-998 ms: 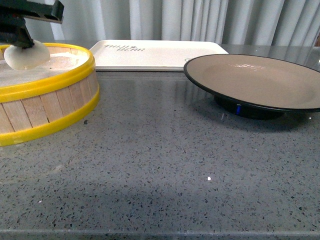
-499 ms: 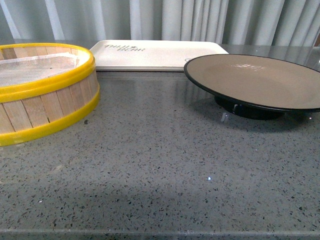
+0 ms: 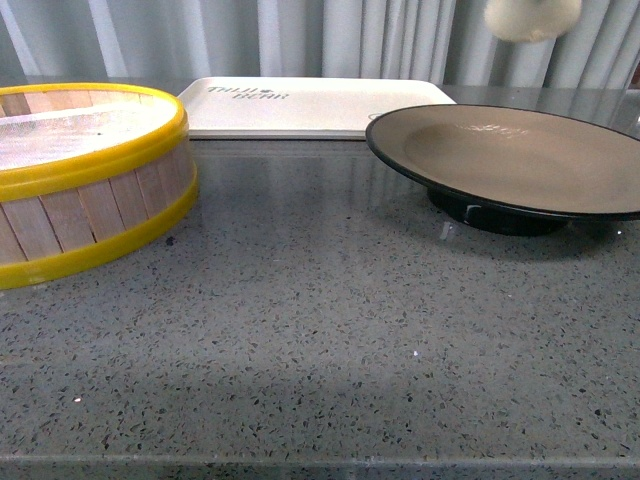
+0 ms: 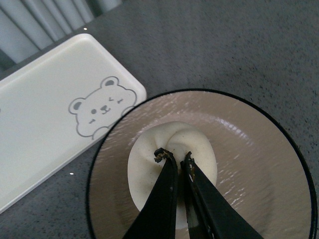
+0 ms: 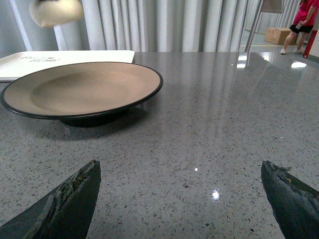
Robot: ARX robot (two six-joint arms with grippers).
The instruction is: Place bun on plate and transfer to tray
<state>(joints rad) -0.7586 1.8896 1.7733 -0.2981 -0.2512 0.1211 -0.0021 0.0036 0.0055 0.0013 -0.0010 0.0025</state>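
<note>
A speckled grey bench (image 3: 320, 350) fills the front frame, with a yellow-rimmed steamer basket (image 3: 90, 210) at left, the black-rimmed plate (image 3: 520, 160) at right and the cream tray (image 3: 310, 105) at the back between them. At the upper right edge the bun (image 3: 532, 18) hangs above the plate, the left gripper (image 4: 179, 159) pinched tight on its pleated top. The right gripper (image 5: 179, 169) hovers low over the bench, spread wide and empty.
</note>
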